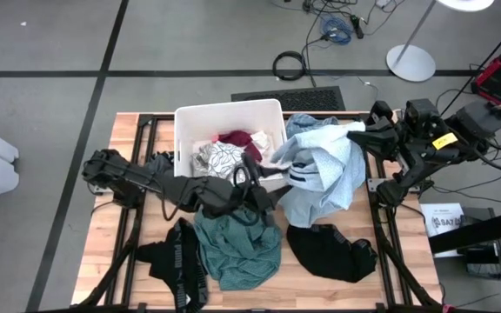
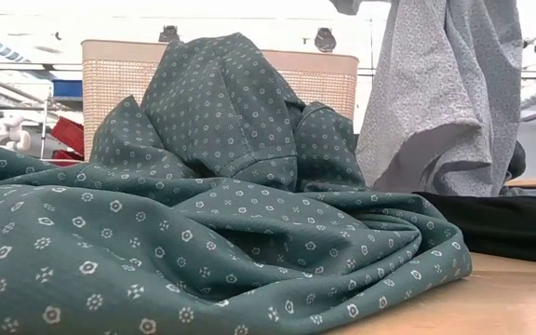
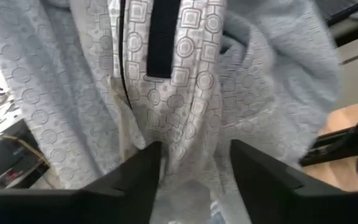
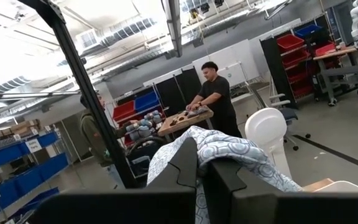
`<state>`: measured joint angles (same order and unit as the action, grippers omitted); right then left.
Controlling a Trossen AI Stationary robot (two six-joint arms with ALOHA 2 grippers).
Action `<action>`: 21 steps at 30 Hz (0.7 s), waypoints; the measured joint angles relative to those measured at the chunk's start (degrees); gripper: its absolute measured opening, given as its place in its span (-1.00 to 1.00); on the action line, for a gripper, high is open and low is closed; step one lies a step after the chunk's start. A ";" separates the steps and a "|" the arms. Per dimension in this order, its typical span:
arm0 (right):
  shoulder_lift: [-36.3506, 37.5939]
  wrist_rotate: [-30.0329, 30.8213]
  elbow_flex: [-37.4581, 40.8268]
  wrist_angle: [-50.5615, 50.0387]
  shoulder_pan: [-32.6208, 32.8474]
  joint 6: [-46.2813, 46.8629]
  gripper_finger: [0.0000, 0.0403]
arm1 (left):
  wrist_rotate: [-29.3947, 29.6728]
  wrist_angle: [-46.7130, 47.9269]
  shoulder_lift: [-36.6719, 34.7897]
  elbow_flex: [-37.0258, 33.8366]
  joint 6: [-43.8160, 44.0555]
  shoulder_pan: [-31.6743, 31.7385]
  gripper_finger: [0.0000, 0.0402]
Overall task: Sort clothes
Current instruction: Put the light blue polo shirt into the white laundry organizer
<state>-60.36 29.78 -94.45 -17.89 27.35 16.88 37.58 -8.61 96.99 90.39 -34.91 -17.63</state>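
Right gripper (image 1: 361, 132) clamped on blue shirt (image 1: 324, 165) — lifted clear for sorting; left gripper (image 1: 263, 178) half open, closing on it too.

Even overhead brightness, blown-out ceiling glare behind the teal-green garment (image 2: 221, 214), close light blue fabric (image 3: 185, 81) blurred (softest at edges)

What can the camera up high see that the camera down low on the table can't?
Only the high view shows both arms: the left gripper and right gripper at the light blue garment, plus the dark red garment in the white bin. The low view shows the bin only from outside. Both show the teal-green garment, the light blue one hanging, and a black garment.
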 joint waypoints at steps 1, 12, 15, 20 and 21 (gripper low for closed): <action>0.02 0.00 0.00 0.00 0.00 0.00 -1.00 | -0.07 -0.04 0.00 0.00 0.04 -0.08 -0.13; 0.01 -0.08 -0.11 -5.43 0.02 4.53 -1.00 | -2.39 -1.13 0.00 4.58 1.31 -1.07 -0.94; 0.57 -0.23 -0.11 -13.65 0.52 10.44 -1.00 | -5.84 -0.50 -0.31 8.42 -0.59 -2.44 -0.97; 1.29 -6.88 -0.11 -28.98 1.58 22.41 -0.99 | -7.06 2.65 -1.57 16.74 -3.46 -6.18 -0.97; 1.26 -9.74 -0.10 -31.54 1.82 24.09 -0.98 | -7.06 3.45 -1.83 18.17 -3.52 -6.95 -0.98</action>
<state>-59.10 20.04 -94.56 -49.43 29.17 40.98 30.52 -5.16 95.16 108.56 -38.43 -24.58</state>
